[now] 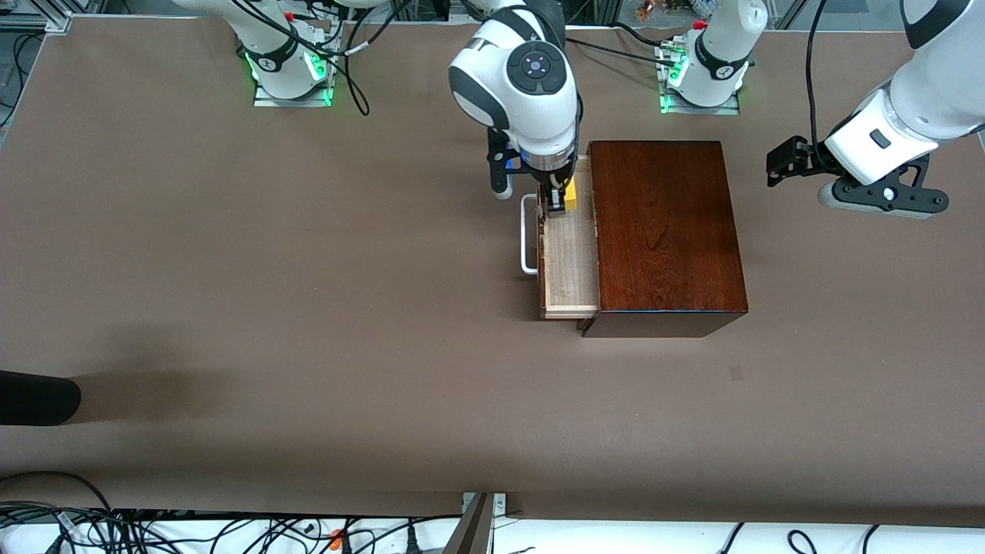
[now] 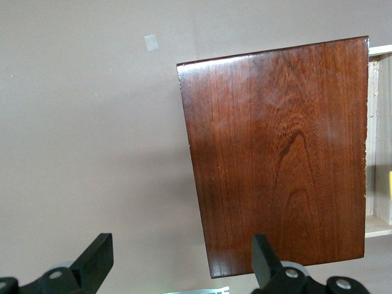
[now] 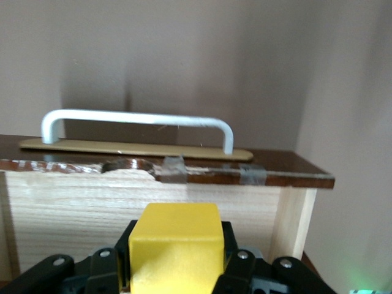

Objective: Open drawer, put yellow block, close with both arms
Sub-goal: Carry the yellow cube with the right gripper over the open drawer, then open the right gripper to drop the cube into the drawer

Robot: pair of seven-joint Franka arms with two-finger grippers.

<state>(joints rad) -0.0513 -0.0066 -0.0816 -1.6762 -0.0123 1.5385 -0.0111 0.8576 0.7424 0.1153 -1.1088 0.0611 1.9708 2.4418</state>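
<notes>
Brown table (image 1: 231,269), wide bare stretch toward right arm's end. Right hand (image 1: 555,201) clamped on yellow block (image 1: 572,195), over pulled-out drawer (image 1: 569,261) of dark wooden box (image 1: 666,231). Left hand (image 1: 786,163) spread wide, holding nothing, waiting above table beside box.

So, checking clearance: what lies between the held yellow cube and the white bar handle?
Only the drawer's dark front, seen in the right wrist view.

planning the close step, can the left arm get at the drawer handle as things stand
Probably not directly. The left gripper hangs open past the wooden box at its own end of the table, while the handle is on the box's opposite face, where the right gripper holds the yellow block over the drawer.
</notes>
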